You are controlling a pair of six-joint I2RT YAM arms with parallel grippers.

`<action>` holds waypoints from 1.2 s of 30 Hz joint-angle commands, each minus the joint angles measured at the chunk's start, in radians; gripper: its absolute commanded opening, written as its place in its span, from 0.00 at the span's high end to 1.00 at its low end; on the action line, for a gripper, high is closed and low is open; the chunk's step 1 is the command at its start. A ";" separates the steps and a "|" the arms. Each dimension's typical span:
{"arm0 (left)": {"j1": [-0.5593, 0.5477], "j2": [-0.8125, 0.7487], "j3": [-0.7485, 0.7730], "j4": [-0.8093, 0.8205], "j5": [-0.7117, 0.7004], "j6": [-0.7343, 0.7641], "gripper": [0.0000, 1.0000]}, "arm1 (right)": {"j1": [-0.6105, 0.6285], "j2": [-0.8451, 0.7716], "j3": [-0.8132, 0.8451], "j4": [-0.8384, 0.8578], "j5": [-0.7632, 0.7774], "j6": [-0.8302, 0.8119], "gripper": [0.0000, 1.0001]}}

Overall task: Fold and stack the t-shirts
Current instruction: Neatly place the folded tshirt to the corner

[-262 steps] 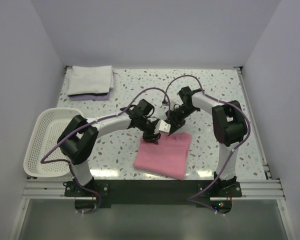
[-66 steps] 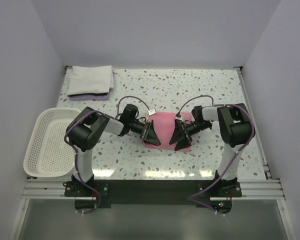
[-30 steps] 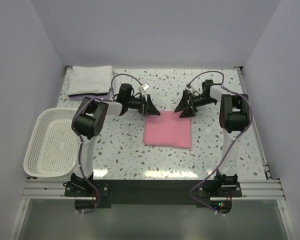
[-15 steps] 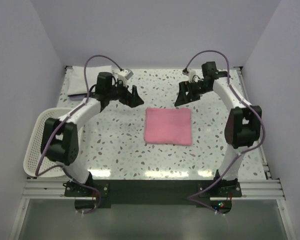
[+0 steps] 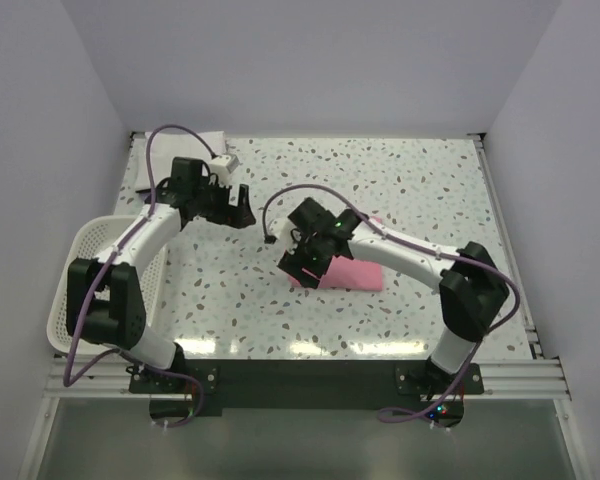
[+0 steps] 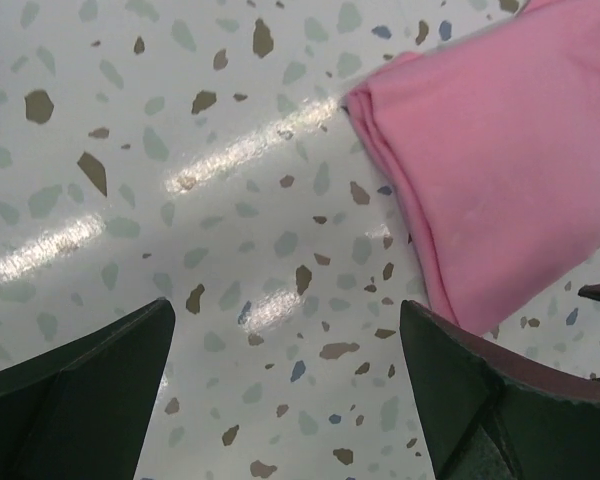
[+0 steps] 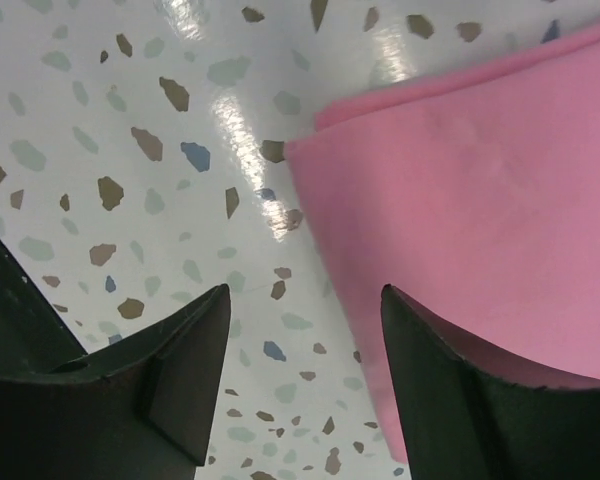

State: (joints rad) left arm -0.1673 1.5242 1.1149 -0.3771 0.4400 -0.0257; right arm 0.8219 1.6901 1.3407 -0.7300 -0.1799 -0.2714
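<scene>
Speckled table (image 5: 430,180) fills most of the top view, w/ 2 arms reaching in from the near edge. White mesh basket (image 5: 62,318) sits at the table's left edge, partly behind the left arm's lower links.

Pink t-shirt (image 5: 353,272) lies folded into a flat rectangle near the table's ctr, a bit toward the near edge. The right arm crosses over it, so from above only its near-right part and a sliver at the far side show. In the left wrist view the pink t-shirt (image 6: 500,150) fills the upper right, and its folded layers show stacked along 1 edge. In the right wrist view the pink t-shirt (image 7: 480,200) takes the right half, w/ 1 lower layer peeking out along the far edge.

White t-shirt (image 5: 185,142) is folded in the far-left corner, partly hidden by the left arm, and well apart from the pink one.

Right gripper (image 5: 305,265) is low over the pink shirt's left edge. In its wrist view the right gripper (image 7: 305,295) has its jaws partway apart. Bare table and the shirt's edge show in the gap, and 1 finger overlaps the cloth. Nothing looks clamped; can't tell if a fingertip touches the cloth.

Left gripper (image 5: 243,207) is over bare table, nearer the white shirt. In its wrist view the left gripper (image 6: 285,310) has its jaws spread wide and holds nothing, w/ the pink shirt's corner just beyond 1 finger.
</scene>
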 commanded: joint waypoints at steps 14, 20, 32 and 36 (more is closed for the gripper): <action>0.058 0.111 -0.040 -0.026 0.097 -0.109 0.03 | 0.201 0.215 0.051 0.142 0.217 -0.015 0.52; 0.058 0.111 -0.072 0.006 0.111 -0.115 0.04 | 0.203 0.275 0.000 0.207 0.276 -0.049 0.60; 0.042 0.096 -0.343 0.479 0.391 -0.428 0.05 | 0.138 0.131 0.008 0.198 0.183 -0.091 1.00; 0.015 0.125 -0.415 0.705 0.413 -0.607 0.00 | 0.115 0.073 0.015 0.193 0.117 -0.091 1.00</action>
State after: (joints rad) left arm -0.1322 1.6398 0.7326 0.0540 0.7807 -0.4568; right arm 0.9558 1.8668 1.3323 -0.5564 0.0040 -0.3515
